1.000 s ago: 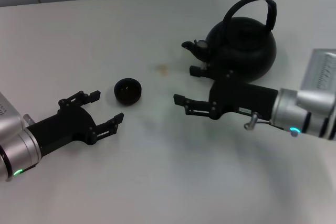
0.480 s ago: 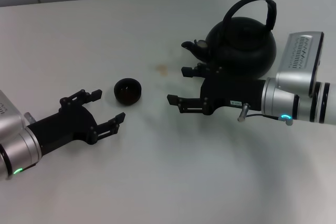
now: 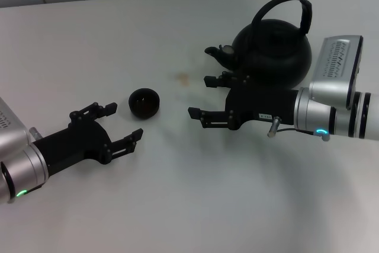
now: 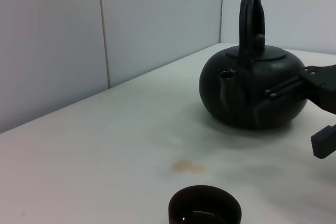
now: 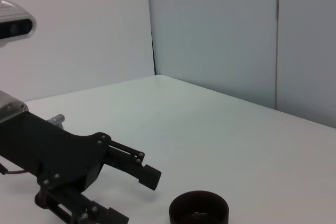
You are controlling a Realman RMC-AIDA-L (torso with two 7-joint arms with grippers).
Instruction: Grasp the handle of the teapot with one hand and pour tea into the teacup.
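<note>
A black teapot stands upright on the white surface, handle arched overhead, spout aimed toward a small dark teacup well apart to the robot's left. The right gripper hangs low just before the pot's belly, jaws spread and holding nothing; the left gripper rests near the cup, jaws likewise agape and empty. The risk, as judged here: the right jaws sit below the handle, and closing at that height would shove the pot rather than lift it. The cup seems to hold a shallow glint of liquid; the pot's contents are hidden. A tan stain lies between them.
</note>
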